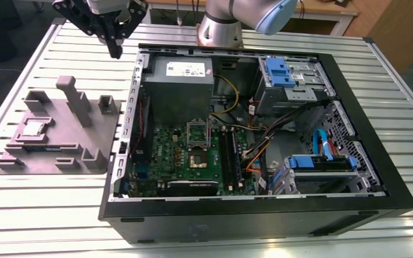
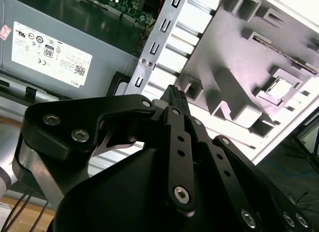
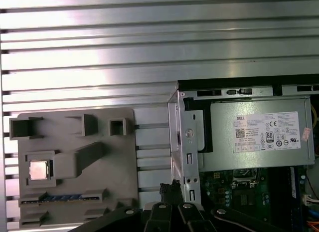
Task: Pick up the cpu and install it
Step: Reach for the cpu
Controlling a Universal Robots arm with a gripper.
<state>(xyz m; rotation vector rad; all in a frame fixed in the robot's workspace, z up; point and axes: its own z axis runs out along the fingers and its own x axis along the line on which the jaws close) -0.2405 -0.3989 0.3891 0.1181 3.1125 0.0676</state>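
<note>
we judge this the approach step: our black claw (image 1: pixel 114 52), pinched shut and empty, hangs over the slatted metal desk (image 1: pixel 49 215) well apart from the small silvery square cpu (image 1: pixel 34 129) seated in the grey moulded tray (image 1: pixel 99 137), so grasping calls for opening squarely above it.

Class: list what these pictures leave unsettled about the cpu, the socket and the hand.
1. cpu: corner marking too small, exterior view.
2. socket: pins too small, exterior view.
3. hand: upper part cut off by the picture edge, first wrist view.
4. grey holder: one end cut off by the edge, second wrist view.
</note>
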